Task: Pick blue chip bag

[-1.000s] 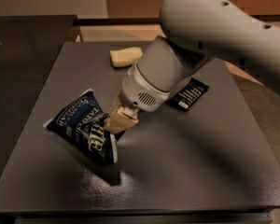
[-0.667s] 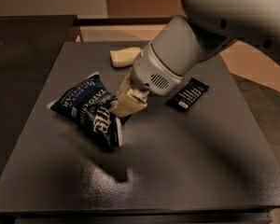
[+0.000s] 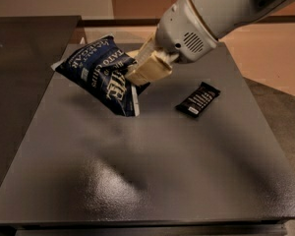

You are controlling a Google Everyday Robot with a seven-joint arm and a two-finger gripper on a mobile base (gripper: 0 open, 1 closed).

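The blue chip bag (image 3: 102,77) is dark navy with white lettering and white edges. It hangs tilted in the air above the dark table (image 3: 152,181), in the upper left of the camera view. My gripper (image 3: 146,72) is shut on the bag's right side, its cream fingers (image 3: 150,69) pinching the crinkled edge. The white arm reaches in from the upper right. The bag's lower corner is off the tabletop and casts a faint shadow below.
A small black snack bar wrapper (image 3: 198,99) lies on the table right of the bag. The table's front edge (image 3: 147,225) runs along the bottom. A darker surface (image 3: 19,82) adjoins the table on the left. The yellow block is hidden.
The gripper has lifted the blue chip bag off the table and carried it up and back. The yellow block is now hidden behind the arm and bag.
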